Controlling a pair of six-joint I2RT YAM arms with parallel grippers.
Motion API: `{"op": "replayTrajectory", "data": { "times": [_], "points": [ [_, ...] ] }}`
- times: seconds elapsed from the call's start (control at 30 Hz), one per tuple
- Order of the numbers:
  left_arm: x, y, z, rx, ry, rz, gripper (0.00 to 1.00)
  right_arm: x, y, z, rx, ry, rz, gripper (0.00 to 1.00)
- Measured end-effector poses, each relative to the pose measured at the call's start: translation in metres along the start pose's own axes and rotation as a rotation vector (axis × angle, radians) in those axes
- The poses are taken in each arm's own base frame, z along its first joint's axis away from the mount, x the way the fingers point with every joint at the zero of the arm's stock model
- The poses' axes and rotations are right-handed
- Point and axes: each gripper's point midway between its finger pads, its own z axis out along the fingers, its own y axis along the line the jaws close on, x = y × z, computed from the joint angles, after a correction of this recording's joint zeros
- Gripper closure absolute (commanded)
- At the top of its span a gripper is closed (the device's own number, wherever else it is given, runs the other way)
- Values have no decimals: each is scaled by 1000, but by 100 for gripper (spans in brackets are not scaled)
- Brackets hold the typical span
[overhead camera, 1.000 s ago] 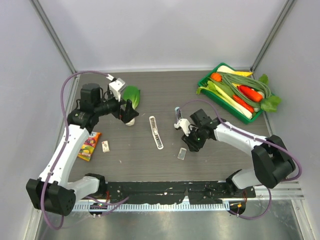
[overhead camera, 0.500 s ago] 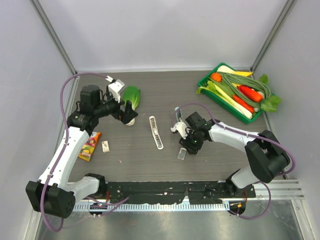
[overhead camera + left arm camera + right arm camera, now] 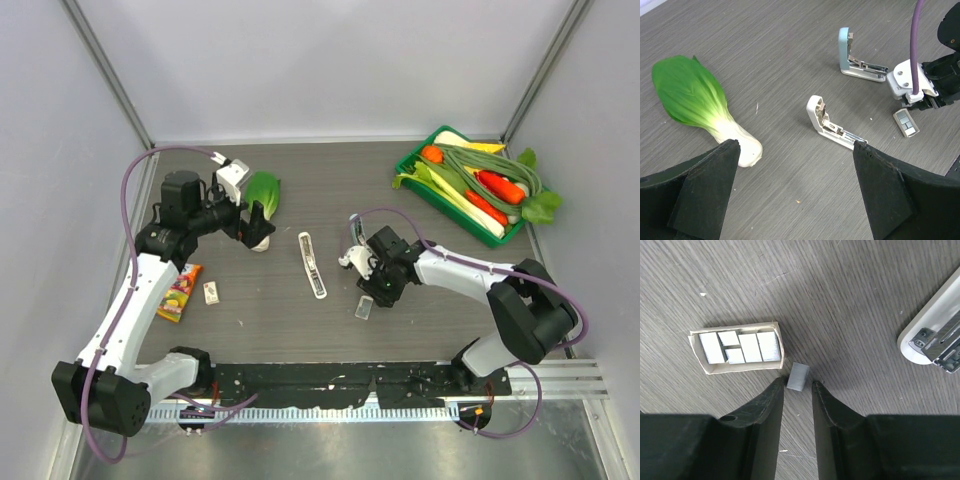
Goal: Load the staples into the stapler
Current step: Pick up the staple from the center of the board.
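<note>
The white stapler (image 3: 312, 265) lies open mid-table, metal channel showing; it also shows in the left wrist view (image 3: 832, 127). An open cardboard tray of staple strips (image 3: 737, 352) lies just right of it (image 3: 364, 308). A loose staple strip (image 3: 798, 376) lies on the table beside the tray. My right gripper (image 3: 798, 385) is low over the table (image 3: 372, 288), jaws a narrow gap apart, tips either side of the strip. A small staple box with a reddish face (image 3: 211, 292) lies at the left. My left gripper (image 3: 795, 200) is wide open and empty, above the table (image 3: 250, 228).
A pale blue-grey stapler (image 3: 852, 57) (image 3: 354, 228) stands open behind the right gripper. A bok choy (image 3: 262, 195) lies under the left gripper. A candy packet (image 3: 178, 292) lies at the left. A green tray (image 3: 405, 165) of vegetables sits at the back right.
My right gripper has moved left and down toward the staple tray. The left arm and the staplers have not moved.
</note>
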Motion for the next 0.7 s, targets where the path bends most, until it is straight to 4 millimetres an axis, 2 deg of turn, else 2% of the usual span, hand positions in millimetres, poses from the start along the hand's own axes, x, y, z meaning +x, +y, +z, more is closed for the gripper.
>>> {"op": "replayTrajectory", "data": {
  "times": [0.1, 0.27, 0.7],
  "points": [
    [0, 1, 0, -4, 1, 0, 0, 0, -1, 0, 12, 1, -3, 75],
    [0, 1, 0, -8, 1, 0, 0, 0, -2, 1, 18, 3, -2, 81],
    [3, 1, 3, 15, 11, 27, 0, 1, 1, -5, 8, 8, 7, 82]
  ]
}}
